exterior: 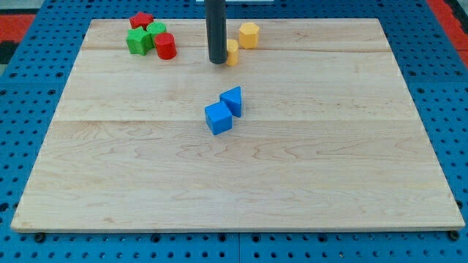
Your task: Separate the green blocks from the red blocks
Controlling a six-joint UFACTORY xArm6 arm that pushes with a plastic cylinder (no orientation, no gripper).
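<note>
At the view's top left sits a tight cluster: a red star-like block [141, 20], a green block [156, 30], a green cube-like block [138, 41] and a red cylinder [165, 46]. They touch one another. My tip [217, 61] is at the lower end of the dark rod, to the right of the cluster and apart from it. It stands right next to a yellow block [232, 52], which the rod partly hides.
A yellow hexagon block [248, 35] lies right of the rod. A blue cube [218, 118] and a blue triangle block [232, 101] touch near the board's middle. The wooden board [329, 168] lies on a blue pegboard.
</note>
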